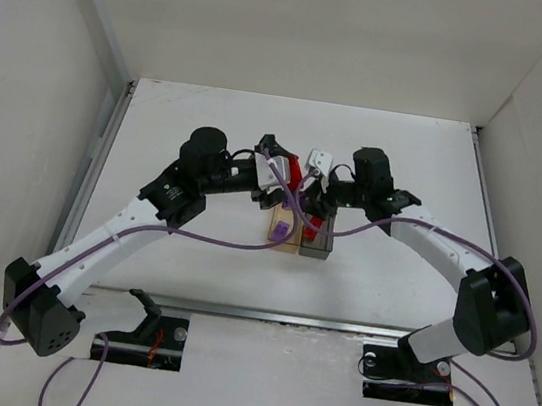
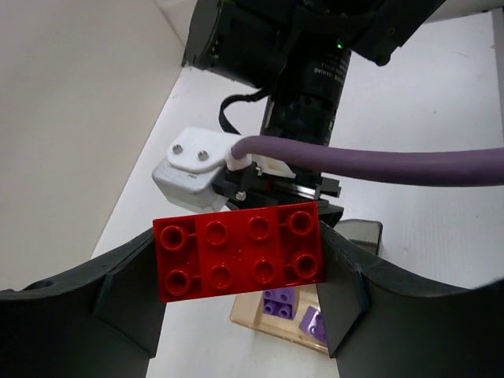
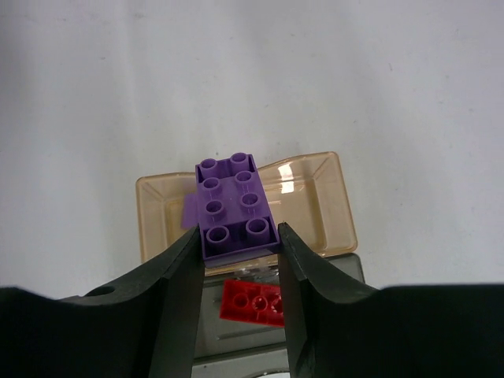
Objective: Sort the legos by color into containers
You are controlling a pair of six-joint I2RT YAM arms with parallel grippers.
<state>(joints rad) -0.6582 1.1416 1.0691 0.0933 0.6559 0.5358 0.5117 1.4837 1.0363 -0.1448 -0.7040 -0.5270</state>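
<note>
I had the left gripper [image 2: 240, 272] pinching a red lego [image 2: 236, 250] by its short ends, up in the air near the right arm's wrist. The right gripper [image 3: 240, 246] was clamped on a purple lego [image 3: 234, 206] over the tan tray [image 3: 319, 201]. One purple brick [image 2: 279, 302] lay in that tray. Another red brick [image 3: 252, 303] sat in the dark grey tray [image 3: 211, 335] right beside it.

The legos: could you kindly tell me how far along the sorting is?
Done: one purple lego lies in the tan tray, one red lego in the grey tray. In hand: the left gripper grips a red brick; the right gripper grips a purple brick. Left: releasing both into matching trays.
</note>
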